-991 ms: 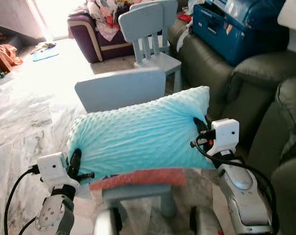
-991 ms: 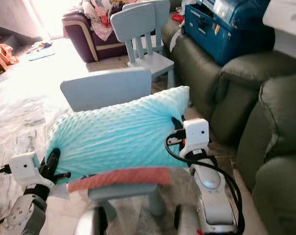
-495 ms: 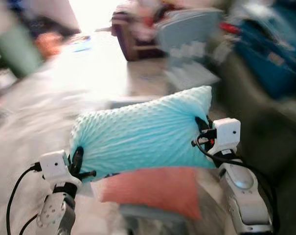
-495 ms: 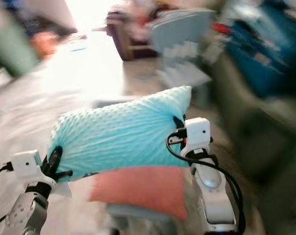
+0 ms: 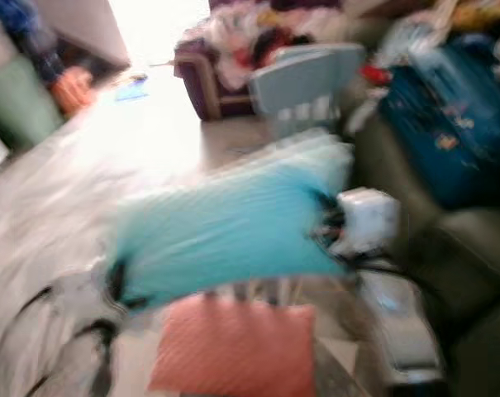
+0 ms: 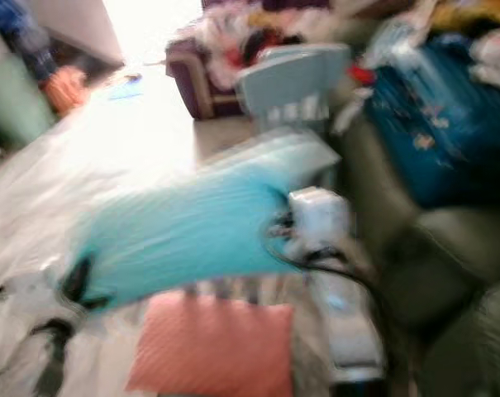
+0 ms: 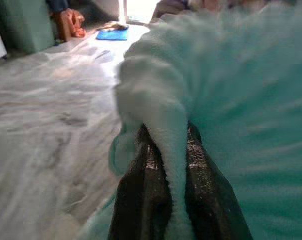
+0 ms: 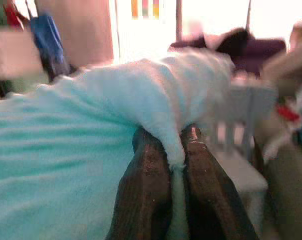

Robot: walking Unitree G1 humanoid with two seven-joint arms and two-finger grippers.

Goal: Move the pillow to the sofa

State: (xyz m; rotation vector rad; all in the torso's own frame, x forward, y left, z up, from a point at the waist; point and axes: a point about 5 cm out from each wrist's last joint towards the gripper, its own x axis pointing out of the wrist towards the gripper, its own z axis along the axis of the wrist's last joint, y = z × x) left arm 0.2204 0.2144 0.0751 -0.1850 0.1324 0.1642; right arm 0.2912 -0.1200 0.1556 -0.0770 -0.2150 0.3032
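Pillow: light blue, held up in the air between both arms, in front of the robot. Long axis runs left-right across the view, right end tilted higher than the left. Head views are motion-blurred, so fine detail is soft.

Left tool: clenched on a pinched fold of pillow fabric at the pillow's left, lower end; the wrist view shows cloth squeezed between the two black fingers.

Right tool: same story at the right, upper end, fingers pressed onto a bunched corner of the pillow.

Below the pillow: a pink cushion, lying roughly flat, apart from the blue one.

Behind the pillow: a pale blue child chair. Further back, a purple armchair piled with clothes.

To the right: dark green sofa, with a blue case sitting on it. Pillow's right end is near the sofa, not touching it.

Floor: light marbled tile, strong glare from the far side.
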